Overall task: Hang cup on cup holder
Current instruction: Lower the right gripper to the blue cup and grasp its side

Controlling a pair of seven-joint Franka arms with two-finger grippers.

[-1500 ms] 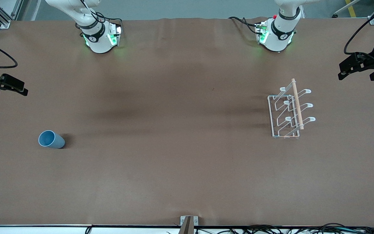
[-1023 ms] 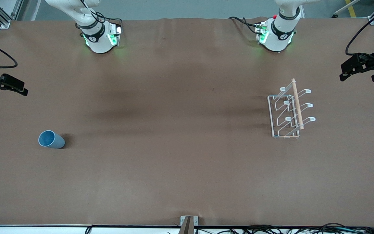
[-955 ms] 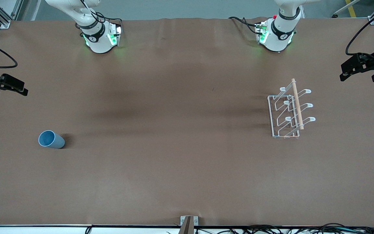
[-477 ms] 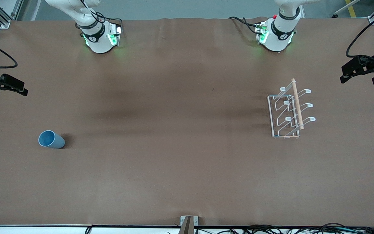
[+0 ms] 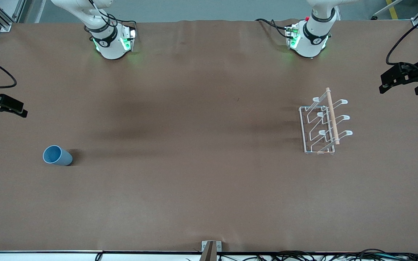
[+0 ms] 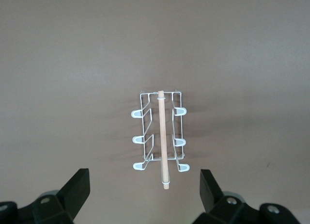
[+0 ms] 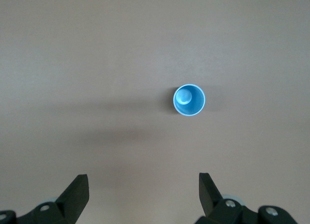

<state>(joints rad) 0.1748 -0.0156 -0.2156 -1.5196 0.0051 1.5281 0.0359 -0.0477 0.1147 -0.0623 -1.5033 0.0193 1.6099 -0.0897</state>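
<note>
Cup-hanging has not properly begun: both pincers are released and grasp nothing. Starting with the right gripper [image 5: 19, 110], it hangs at the right arm's end of the table, its two black fingers [image 7: 73, 194] spread wide apart in its own wrist view with only bare brown table [image 5: 194, 181] between them. Compared with half a second ago, this gripper has shifted a little toward the front camera, bringing it closer to the cup [image 5: 57, 156], though the two are still well apart. The cup is a small light blue tumbler standing upright with its mouth up, nearer to the front camera than the gripper; the right wrist view looks almost straight down into it [image 7: 189, 100]. The left gripper [image 5: 399, 80] hangs at the left arm's end of the table, equally spread and empty, and has barely moved over the last second, so that arm looks to be waiting. The cup holder [image 5: 323, 125], a white wire rack with looped prongs and a light wooden rod [image 6: 163, 139] along its top, stands empty near the left arm's end, well apart from the cup. The right arm's small move suggests the approach to the cup is just starting; grasping, carrying across and hanging all remain to be done.
</note>
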